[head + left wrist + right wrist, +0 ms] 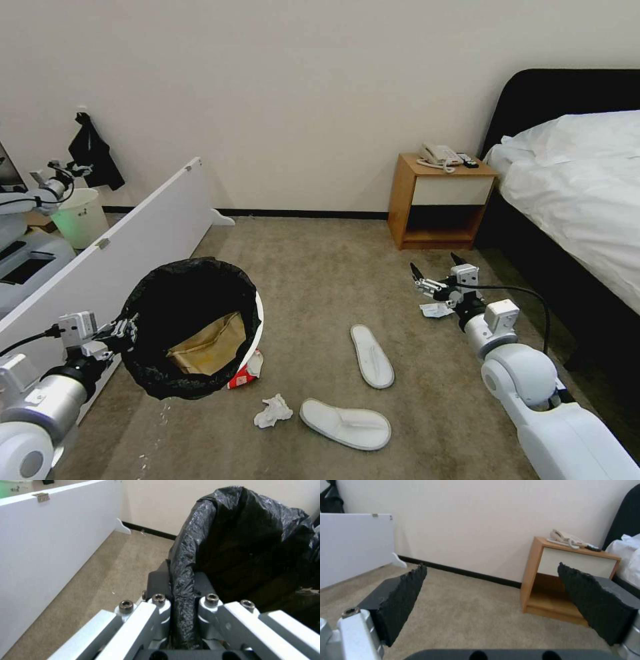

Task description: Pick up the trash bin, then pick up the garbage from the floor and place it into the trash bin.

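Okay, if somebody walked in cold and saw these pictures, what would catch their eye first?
Probably the bin, held tilted off the floor by the left hand clamped on its black-lined rim, tan paper inside. Next, two white slippers and a tissue on the carpet, with the open right hand over another white scrap.

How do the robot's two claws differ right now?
The left gripper is shut on the trash bin, pinching its black-lined rim and holding it tilted above the floor; the right gripper is open and holds nothing. The left sits by the white board, the right nearer the nightstand. Both have dark fingers.
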`<state>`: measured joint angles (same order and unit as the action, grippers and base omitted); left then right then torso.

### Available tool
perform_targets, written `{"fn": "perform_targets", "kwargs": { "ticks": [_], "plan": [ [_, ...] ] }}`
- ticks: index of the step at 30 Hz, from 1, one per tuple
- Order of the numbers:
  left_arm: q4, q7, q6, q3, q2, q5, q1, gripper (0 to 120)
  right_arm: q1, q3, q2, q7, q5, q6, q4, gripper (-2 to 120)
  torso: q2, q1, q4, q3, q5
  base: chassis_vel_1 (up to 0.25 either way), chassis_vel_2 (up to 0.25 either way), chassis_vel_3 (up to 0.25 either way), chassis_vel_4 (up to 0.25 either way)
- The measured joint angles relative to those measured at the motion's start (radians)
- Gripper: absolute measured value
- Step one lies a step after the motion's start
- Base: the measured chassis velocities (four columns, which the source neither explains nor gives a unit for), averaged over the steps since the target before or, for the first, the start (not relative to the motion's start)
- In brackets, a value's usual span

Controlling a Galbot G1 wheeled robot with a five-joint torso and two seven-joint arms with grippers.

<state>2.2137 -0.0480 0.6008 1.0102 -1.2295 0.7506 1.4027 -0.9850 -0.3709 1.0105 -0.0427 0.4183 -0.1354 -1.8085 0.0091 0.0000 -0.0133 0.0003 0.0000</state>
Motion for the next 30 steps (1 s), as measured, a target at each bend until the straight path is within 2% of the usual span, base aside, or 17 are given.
{"fn": "perform_targets", "kwargs": {
  "ticks": [12, 30],
  "plan": [
    [0.005, 0.000, 0.002, 0.001, -0.002, 0.004, 0.004, 4, -0.003, -0.002, 0.001, 0.000, 0.001, -0.012, -0.007, 100, 0.000, 0.000, 0.0001, 0.000, 0.0000, 0.000, 0.000, 0.000, 0.000],
    [0.005, 0.002, -0.003, -0.002, -0.004, 0.007, 0.006, 4, 0.000, 0.006, 0.005, 0.005, -0.015, 0.013, 0.010, 100, 0.000, 0.000, 0.0002, 0.000, -0.0001, -0.100, 0.104, 0.106, -0.108]
  ]
}}
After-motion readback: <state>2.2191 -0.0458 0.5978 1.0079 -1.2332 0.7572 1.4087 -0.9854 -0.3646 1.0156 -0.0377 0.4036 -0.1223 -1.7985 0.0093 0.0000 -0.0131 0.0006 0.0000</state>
